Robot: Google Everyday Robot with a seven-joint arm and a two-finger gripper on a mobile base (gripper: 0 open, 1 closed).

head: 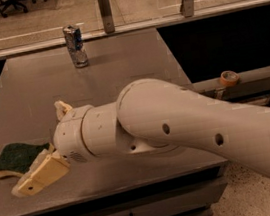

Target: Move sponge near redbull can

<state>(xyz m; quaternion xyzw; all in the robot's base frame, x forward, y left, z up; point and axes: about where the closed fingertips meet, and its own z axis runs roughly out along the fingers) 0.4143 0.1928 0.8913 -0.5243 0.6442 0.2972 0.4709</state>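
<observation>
Tabletop carries both items. A white arm reaches low over its near corner, setting the claw at the sponge — seemingly to grasp it, with the claw still open. The redbull can stands well apart, at the far edge.

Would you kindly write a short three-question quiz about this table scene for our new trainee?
1. True or false: the tall slim silver-and-blue redbull can lies on its side.
2. Where is the robot's cream gripper? A) beside the can; B) by the wavy sponge with dark green top and pale yellow foam, front left on the grey table; C) beyond the table's right edge.
3. Fill in: sponge and can are ___ (touching/apart).
Key: 1 false, it stands upright; 2 B; 3 apart.
</observation>
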